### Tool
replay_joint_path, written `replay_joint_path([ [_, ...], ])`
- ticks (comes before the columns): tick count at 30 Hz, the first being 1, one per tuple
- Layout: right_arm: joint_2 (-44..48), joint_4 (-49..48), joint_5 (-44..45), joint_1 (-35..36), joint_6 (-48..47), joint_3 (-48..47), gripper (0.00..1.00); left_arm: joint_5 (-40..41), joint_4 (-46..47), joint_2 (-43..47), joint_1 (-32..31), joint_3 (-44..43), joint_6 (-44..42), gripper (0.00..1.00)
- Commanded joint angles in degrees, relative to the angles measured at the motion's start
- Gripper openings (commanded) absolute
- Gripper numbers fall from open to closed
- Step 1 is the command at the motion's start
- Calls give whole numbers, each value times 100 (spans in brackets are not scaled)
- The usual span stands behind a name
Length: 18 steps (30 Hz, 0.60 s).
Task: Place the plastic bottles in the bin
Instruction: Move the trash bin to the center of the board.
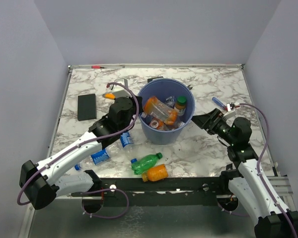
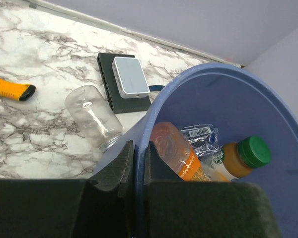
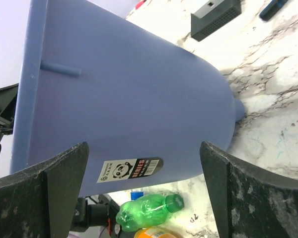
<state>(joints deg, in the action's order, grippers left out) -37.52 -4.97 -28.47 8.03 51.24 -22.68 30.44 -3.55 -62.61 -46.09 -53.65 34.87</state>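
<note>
- Your left gripper [image 2: 138, 149] sits at the 9 o'clock side of the bin [image 1: 161, 135]. One finger is outside the wall and one inside, and the jaws are drawn narrow onto the rim.
- Your right gripper [image 3: 143, 148] is at about 3 o'clock of the bin, near its wall but apart from it. The jaws are spread wide and hold nothing.
- The bin stands upright near the middle of the marble table [image 1: 208, 148].
- Inside it you can see an orange-labelled bottle [image 2: 176, 151], a brown bottle with a green cap [image 2: 241, 157] and a crumpled clear bottle [image 2: 199, 136].
- Four bottles are on the table. The green bottle [image 1: 146, 162] lies at 7 o'clock of the bin, and the orange bottle [image 1: 155, 173] is just beside it on the near side.
- A clear bottle with a blue label [image 1: 126, 140] lies at 8 o'clock, under your left arm. A second clear bottle [image 1: 100, 156] lies farther out the same way.
- Outside the rim by your left gripper lie a clear jar [image 2: 92, 116] on its side, a black box [image 2: 120, 87] and an orange box cutter.
- A flat black rectangle [image 1: 87, 106] lies well off at 9 o'clock.
</note>
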Motion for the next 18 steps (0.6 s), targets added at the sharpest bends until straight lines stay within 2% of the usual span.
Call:
replay_joint_path([
  [1, 49, 405, 526, 30, -205, -389, 98, -5, 939, -371, -36, -358, -349, 0],
  [9, 101, 1393, 1356, 31, -544, -842, 100, -306, 597, -1529, 555, -1336, -116, 0],
  [18, 485, 2171, 1942, 32, -843, -1151, 100, -584, 485, -2147, 897, -1510, 506, 0],
])
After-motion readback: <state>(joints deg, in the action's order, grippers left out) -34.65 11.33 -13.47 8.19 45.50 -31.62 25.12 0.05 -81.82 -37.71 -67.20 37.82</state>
